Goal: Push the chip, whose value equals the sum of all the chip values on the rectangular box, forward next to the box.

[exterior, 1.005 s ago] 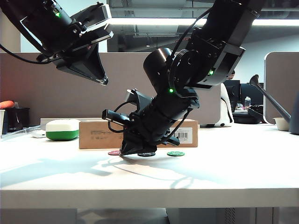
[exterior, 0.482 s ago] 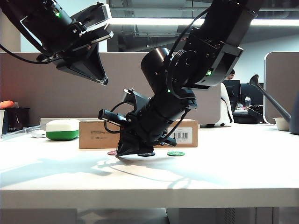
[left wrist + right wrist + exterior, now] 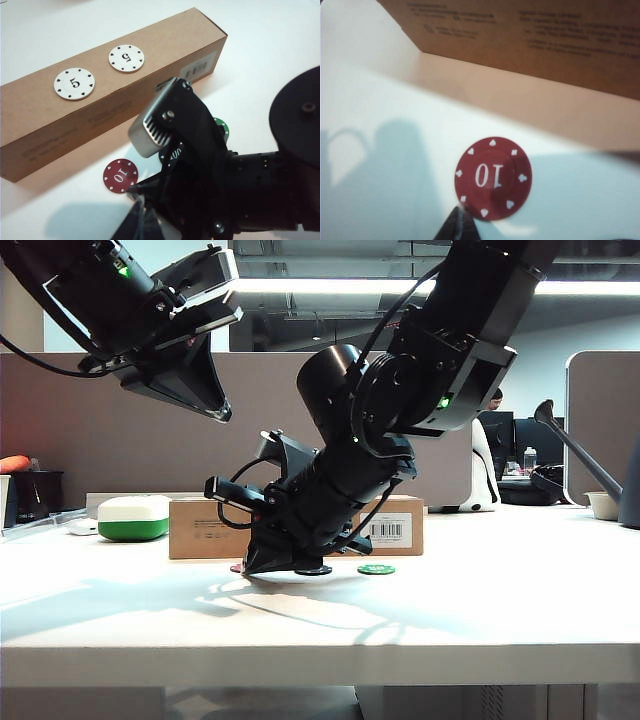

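Chip (image 3: 493, 178) marked 10 lies flat on the table (image 3: 450, 610), near the rectangular box (image 3: 100, 90) that carries two white 5 chips (image 3: 74, 84). Your left gripper (image 3: 205, 390) hangs high, apparently clenched. Your right gripper (image 3: 457, 225), pinched together, sits at the chip's near edge, placed to push it forward.

2 white 5 chips (image 3: 74, 83) lie on the rectangular box (image 3: 45, 120).

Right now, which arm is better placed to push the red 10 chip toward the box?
The right. The right gripper is down at the table, its tip at the chip's near edge, opposite the box. The left gripper hangs high above the table.
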You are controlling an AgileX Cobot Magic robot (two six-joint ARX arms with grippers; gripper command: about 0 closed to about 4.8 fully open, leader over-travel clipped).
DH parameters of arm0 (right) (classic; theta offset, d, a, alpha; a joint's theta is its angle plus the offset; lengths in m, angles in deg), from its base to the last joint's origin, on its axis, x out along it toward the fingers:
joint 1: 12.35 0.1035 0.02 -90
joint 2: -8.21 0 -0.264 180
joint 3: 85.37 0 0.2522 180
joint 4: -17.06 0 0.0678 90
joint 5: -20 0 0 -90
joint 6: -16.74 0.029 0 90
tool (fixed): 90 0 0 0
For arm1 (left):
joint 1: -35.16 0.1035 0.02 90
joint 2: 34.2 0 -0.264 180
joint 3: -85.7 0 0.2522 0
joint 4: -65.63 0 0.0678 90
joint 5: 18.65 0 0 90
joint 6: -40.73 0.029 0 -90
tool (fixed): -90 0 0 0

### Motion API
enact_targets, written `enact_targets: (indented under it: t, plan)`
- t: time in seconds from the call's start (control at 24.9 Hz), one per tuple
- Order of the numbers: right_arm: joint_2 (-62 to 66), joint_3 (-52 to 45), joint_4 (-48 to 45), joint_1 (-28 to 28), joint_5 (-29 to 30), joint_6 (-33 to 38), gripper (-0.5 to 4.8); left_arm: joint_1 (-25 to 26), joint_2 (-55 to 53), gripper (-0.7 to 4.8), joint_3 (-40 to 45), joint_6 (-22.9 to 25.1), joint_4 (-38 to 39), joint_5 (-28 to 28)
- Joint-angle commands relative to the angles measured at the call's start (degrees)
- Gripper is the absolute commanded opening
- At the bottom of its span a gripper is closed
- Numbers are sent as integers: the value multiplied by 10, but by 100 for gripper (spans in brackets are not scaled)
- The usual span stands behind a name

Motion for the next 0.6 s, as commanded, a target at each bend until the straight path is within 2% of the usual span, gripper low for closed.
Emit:
enact_targets:
  t: [0.04,0.6]
  plan:
    - [12,-3,34,0,-16,-4,-5,0,1,-5,-1,3,-7,-3]
    - [45,52,47,-4,-49,-5,-5,0,1,-5,-1,3,-7,-3]
